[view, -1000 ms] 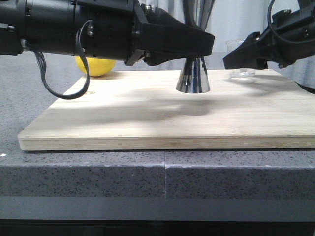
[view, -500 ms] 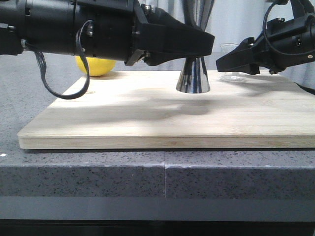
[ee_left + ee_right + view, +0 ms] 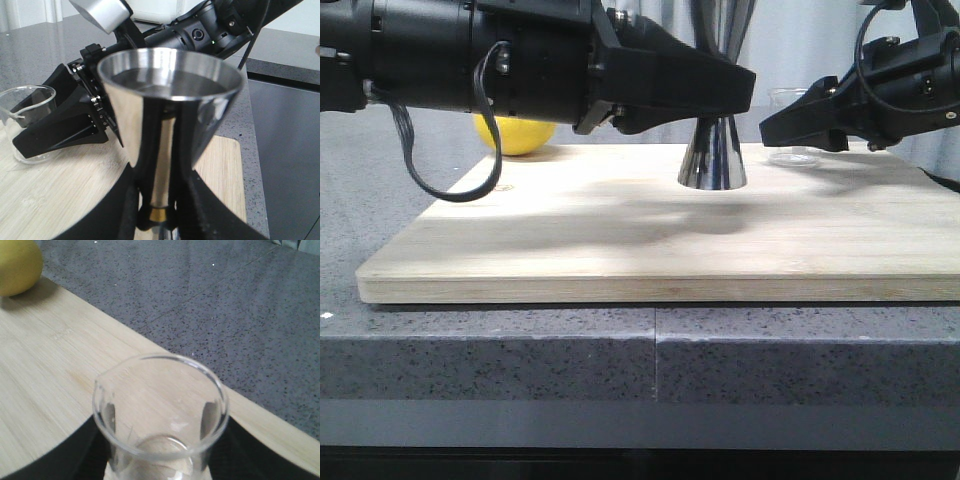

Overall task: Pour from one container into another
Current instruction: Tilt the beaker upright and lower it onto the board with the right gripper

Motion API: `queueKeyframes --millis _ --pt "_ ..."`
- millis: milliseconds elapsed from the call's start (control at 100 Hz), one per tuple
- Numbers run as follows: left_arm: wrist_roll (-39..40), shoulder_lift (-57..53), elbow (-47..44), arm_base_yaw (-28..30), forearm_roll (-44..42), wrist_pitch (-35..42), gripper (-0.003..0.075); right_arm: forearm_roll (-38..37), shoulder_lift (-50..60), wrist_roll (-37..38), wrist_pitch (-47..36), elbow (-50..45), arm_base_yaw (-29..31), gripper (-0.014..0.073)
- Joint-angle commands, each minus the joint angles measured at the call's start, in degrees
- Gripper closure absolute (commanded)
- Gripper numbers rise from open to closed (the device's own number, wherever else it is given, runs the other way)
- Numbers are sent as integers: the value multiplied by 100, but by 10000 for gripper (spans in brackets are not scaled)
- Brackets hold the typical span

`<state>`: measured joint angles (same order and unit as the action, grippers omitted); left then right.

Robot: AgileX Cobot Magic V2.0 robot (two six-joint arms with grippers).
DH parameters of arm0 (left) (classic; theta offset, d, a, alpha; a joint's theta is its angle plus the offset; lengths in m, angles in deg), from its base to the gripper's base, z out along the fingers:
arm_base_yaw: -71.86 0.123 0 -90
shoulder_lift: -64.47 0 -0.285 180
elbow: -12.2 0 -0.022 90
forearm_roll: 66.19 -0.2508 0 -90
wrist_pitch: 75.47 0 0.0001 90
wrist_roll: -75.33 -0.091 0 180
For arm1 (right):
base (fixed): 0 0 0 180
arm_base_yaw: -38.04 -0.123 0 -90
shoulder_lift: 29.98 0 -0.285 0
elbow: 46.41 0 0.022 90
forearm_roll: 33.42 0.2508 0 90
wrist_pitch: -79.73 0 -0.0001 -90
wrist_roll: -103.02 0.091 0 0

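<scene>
Fingers of my left hand (image 3: pixel 157 220) clasp the jigger's (image 3: pixel 170 115) waist; my right fingers (image 3: pixel 155 450) flank the beaker (image 3: pixel 160 410) on the board (image 3: pixel 620 240), grip unclear.

Upright steel jigger (image 3: pixel 713 150) mid-board, clear beaker (image 3: pixel 792 152) beside it.

board (image 3: pixel 620 250) front half wide open, easy pass | jigger (image 3: pixel 713 155) standing mid-board, left gripper (image 3: pixel 735 95) crowding it | right gripper (image 3: pixel 790 128) blocks beaker (image 3: pixel 792 155) side | lemon (image 3: pixel 515 133) off back-left
</scene>
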<state>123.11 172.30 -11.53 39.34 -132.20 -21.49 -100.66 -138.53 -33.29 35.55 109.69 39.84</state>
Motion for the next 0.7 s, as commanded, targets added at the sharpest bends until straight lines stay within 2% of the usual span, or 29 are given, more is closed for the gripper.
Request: queueKeyframes --millis 0,690 --pt "46 -322 177 3 315 368 682 114 178 -75 -151 126 47 298" --pt "46 -322 177 3 315 368 682 196 178 -75 -173 126 47 51"
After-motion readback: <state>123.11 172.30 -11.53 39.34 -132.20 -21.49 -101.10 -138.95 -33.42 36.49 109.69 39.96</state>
